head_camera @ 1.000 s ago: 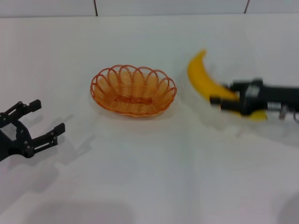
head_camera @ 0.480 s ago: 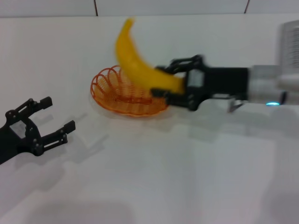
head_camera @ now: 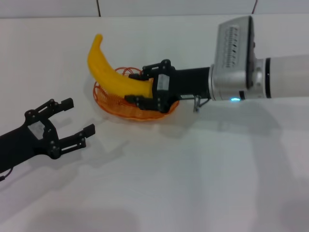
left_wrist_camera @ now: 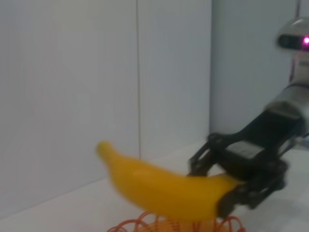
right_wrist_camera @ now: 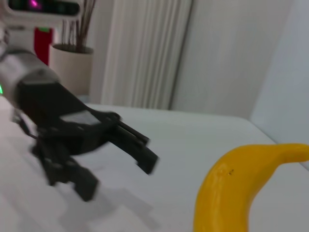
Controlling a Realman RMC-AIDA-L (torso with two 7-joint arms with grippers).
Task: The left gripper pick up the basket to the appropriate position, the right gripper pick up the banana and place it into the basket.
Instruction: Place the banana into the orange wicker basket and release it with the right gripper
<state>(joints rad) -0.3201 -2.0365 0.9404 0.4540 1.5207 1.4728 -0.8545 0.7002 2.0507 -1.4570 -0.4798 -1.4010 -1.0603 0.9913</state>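
Note:
My right gripper [head_camera: 140, 83] is shut on the yellow banana [head_camera: 112, 73] and holds it just above the orange wire basket [head_camera: 121, 108], which stands on the white table. The banana's free end points up and to the left, past the basket's rim. The banana also shows in the left wrist view [left_wrist_camera: 164, 186] with the right gripper [left_wrist_camera: 227, 186] around its end, and in the right wrist view [right_wrist_camera: 236, 186]. My left gripper [head_camera: 72, 118] is open and empty, in the air above the table to the left of the basket. It shows in the right wrist view [right_wrist_camera: 125, 150] too.
The white table [head_camera: 193, 174] spreads around the basket. A white wall with dark seams [head_camera: 98, 7] runs along its far edge. A potted plant [right_wrist_camera: 72, 58] stands in the background of the right wrist view.
My right gripper has carried the banana from the table's right side leftwards to above the basket. My left gripper has moved rightwards toward the basket, still open.

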